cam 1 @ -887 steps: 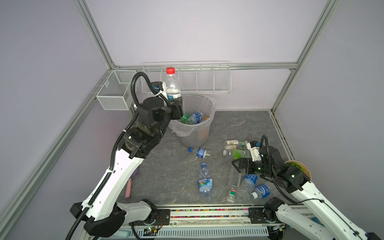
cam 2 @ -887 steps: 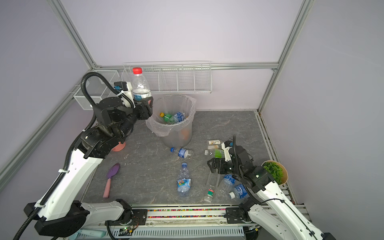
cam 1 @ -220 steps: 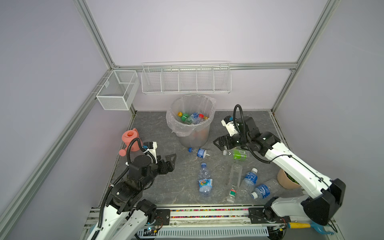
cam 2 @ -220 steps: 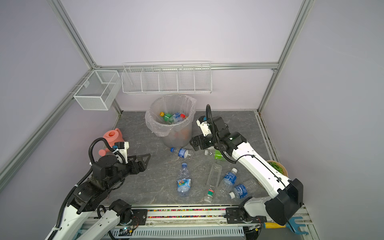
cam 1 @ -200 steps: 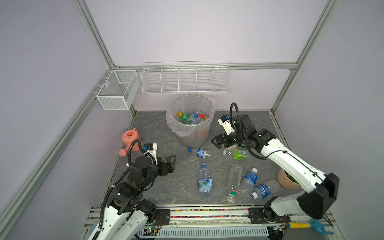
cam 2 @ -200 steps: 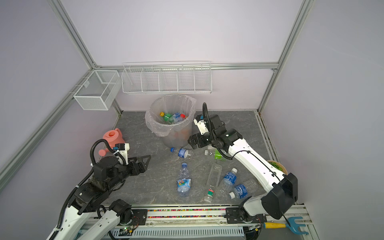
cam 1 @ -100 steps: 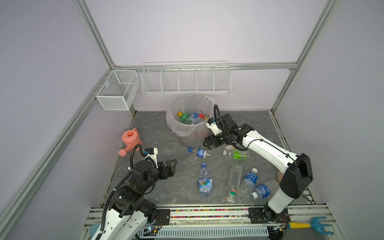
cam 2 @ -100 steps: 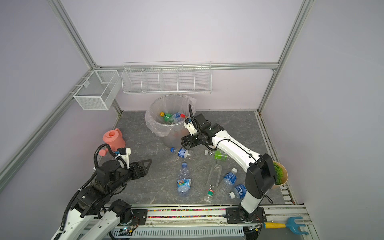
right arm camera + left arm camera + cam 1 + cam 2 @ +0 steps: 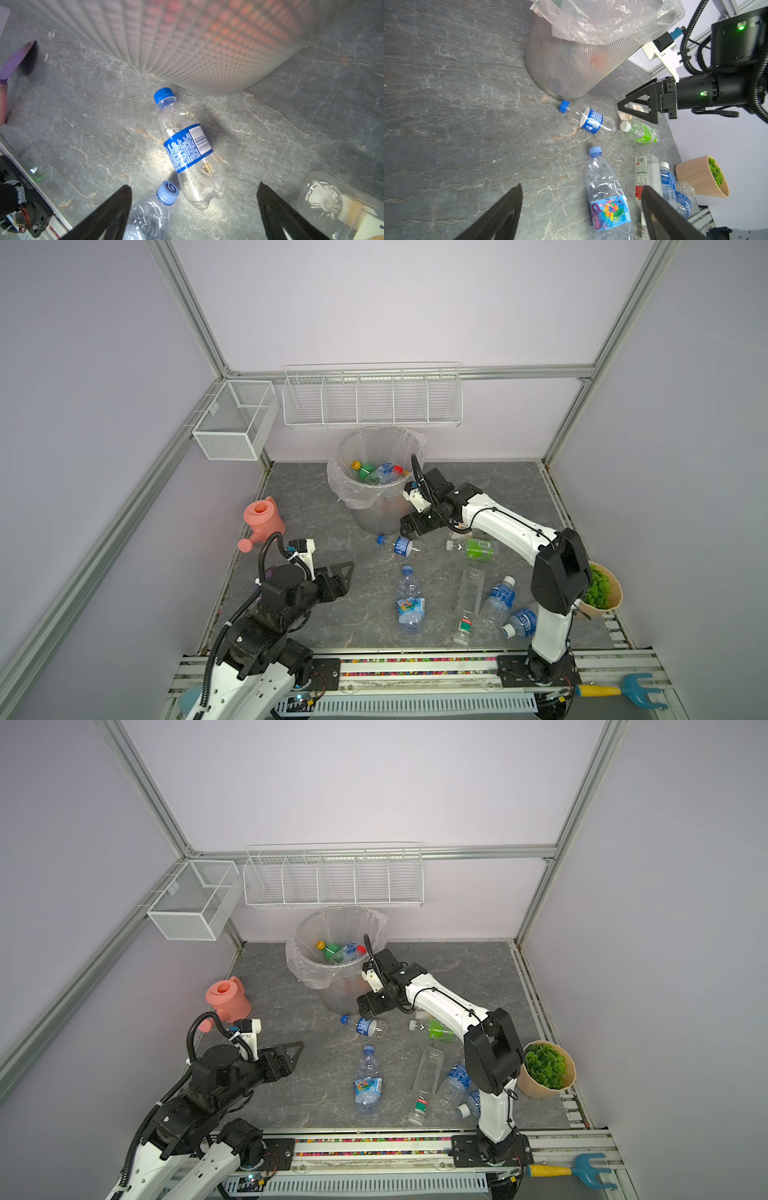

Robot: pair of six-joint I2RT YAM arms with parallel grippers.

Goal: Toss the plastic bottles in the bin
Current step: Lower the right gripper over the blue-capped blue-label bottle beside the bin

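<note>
Right wrist view: blue-labelled bottle (image 9: 188,149) ahead of right pincer (image 9: 193,185)

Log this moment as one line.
phase: reaching | left jaws: open, empty | right jaws: open, close to blue-label bottle beside bin | floor: several bottles left

You had bright, even, diffuse light in both top views, and the arms threw only faint, soft shadows on the grey floor (image 9: 307,489). The frame rails (image 9: 519,372) bowed slightly toward the edges of those views. In your right wrist view the bin (image 9: 207,41) stood too close to focus and its mesh was smeared. The blue-label bottle (image 9: 188,148) lay sharp there, with a white glare patch on the stone beside it. Your left wrist view was crisp, and the clear bag (image 9: 602,20) glinted.
</note>
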